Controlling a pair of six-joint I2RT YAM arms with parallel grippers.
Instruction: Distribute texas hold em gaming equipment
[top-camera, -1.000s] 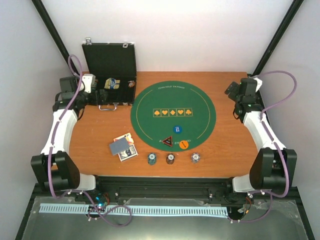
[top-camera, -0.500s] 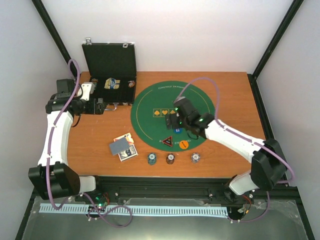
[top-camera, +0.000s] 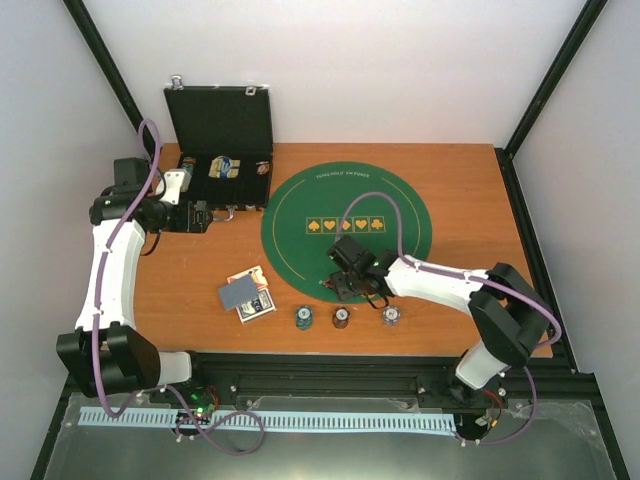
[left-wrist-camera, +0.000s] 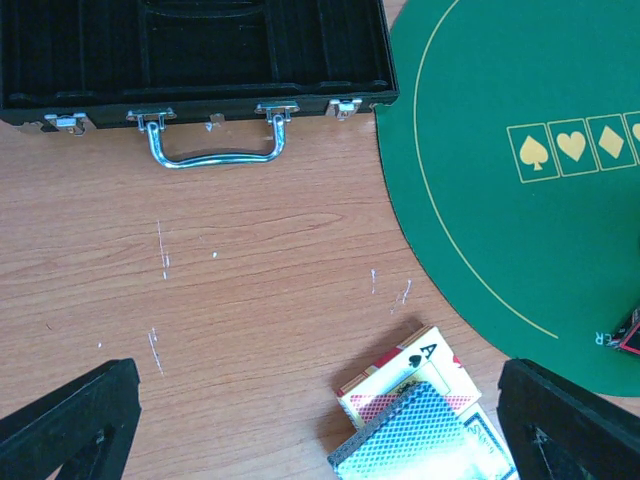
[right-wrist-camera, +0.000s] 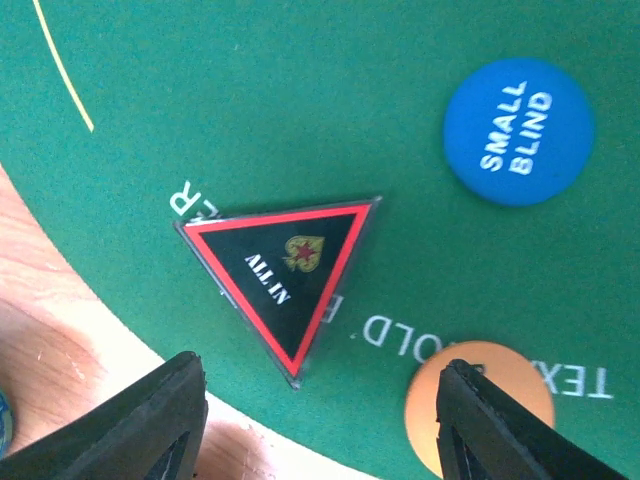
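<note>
The dark red-edged triangular token (right-wrist-camera: 280, 285) lies on the green mat's near edge. The blue disc (right-wrist-camera: 518, 130) and the orange disc (right-wrist-camera: 480, 405) lie close beside it. My right gripper (right-wrist-camera: 320, 420) is open and empty, straddling the token's near tip. In the top view the right gripper (top-camera: 345, 285) covers the token and discs. The grey-blue-backed cards (top-camera: 247, 295) lie on the wood left of the mat, and in the left wrist view (left-wrist-camera: 420, 425). Three striped chip stacks (top-camera: 341, 318) stand near the front edge. My left gripper (top-camera: 200, 216) is open and empty by the case.
The open black case (top-camera: 222, 150) stands at the back left, its metal handle (left-wrist-camera: 215, 150) facing the table. The round green mat (top-camera: 345, 195) covers the table's middle. The right arm's cable loops over the mat.
My right arm has swung in from the table's right side and come down over the triangular token. The left arm has barely moved.
</note>
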